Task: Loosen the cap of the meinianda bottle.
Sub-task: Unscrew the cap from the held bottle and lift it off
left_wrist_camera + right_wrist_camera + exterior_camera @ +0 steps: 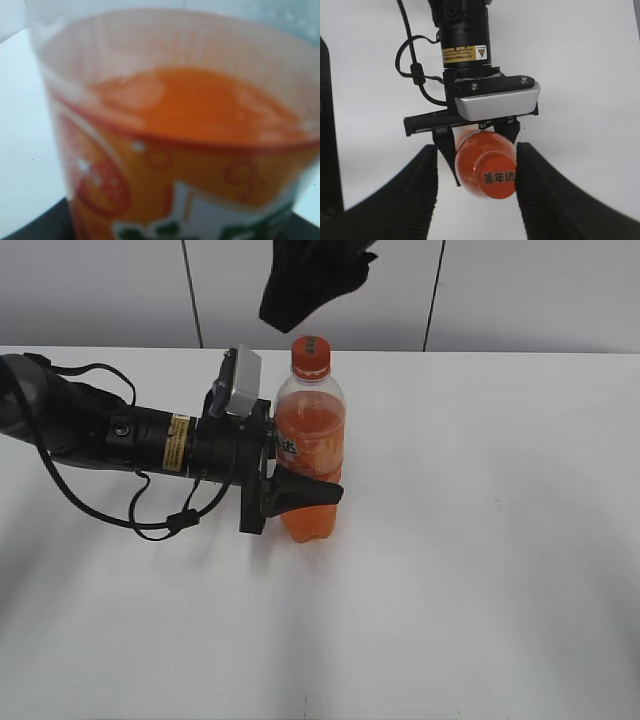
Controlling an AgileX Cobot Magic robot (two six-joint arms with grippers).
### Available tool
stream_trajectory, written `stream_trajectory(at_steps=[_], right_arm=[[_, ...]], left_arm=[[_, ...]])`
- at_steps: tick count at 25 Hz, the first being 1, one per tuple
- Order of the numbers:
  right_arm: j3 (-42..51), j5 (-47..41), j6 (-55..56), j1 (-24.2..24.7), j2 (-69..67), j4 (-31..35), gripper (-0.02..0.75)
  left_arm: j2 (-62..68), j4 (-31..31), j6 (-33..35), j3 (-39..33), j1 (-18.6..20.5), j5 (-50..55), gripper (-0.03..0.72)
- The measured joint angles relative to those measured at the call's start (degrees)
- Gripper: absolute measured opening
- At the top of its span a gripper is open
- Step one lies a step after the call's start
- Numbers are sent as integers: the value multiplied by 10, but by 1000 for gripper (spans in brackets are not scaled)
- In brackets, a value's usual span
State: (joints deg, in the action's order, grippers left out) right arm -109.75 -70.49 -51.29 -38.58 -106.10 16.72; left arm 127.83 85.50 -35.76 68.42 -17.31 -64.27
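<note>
A: Two arms work one meinianda bottle (310, 445), upright mid-table nearer the far edge; bare tabletop (480, 570) lies open toward the right and near edges.

B: The jaws?

A: Left gripper (300, 490) clamps the bottle's waist. Right gripper (476, 172) hangs open, fingers (417, 192) apart above the cap (495, 175). Only the right wrist view shows that gap.

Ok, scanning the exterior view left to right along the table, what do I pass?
Left arm → its wrist camera → left hand clamped on the meinianda bottle, then bare white table.
</note>
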Motion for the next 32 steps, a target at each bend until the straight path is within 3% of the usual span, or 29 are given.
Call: stream_trajectory(at_steps=[9,13,18,32], right_arm=[[0,0,491,0,0,-4,379],[0,0,648,0,0,-25,379],[0,0,738,0,0,-89,379],[0,0,778,0,-34,-93,379]], left_arm=[[0,-1,-1,0,0,0,419],[0,-1,-5,0,0,1,419],[0,-4,-17,0,0,3,419],[0,-5,-21,0,0,4,419]])
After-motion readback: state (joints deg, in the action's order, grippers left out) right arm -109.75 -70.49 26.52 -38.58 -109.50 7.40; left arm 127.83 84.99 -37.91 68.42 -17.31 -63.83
